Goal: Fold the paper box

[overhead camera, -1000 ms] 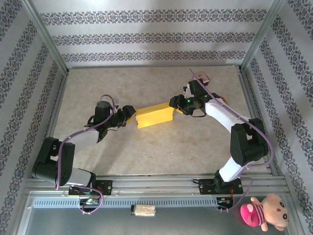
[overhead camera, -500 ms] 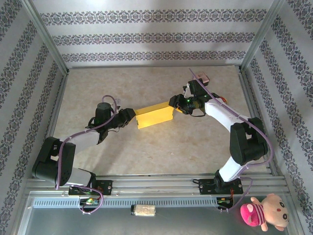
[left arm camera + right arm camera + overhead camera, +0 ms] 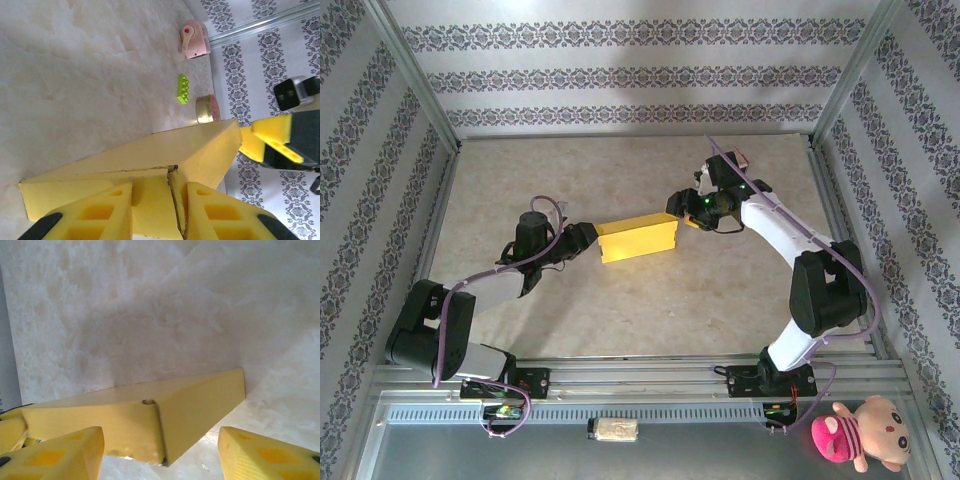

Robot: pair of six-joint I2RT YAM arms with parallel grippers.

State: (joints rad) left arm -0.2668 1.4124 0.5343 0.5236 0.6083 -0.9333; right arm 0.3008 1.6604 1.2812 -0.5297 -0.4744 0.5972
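While the paper box (image 3: 638, 238) is standing folded up, boxy & yellow, at centre of table (image 3: 620, 320), L gripper (image 3: 586, 238) is pressing on its left end, jaws narrow; grip or not, can't tell. R gripper (image 3: 678, 213) is straddling the right end, jaws standing wide; one finger (image 3: 265, 455) is sitting clear of the card.

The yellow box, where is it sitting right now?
In the top view, the yellow box lies near the middle of the table, between the left pincer and the right pincer.
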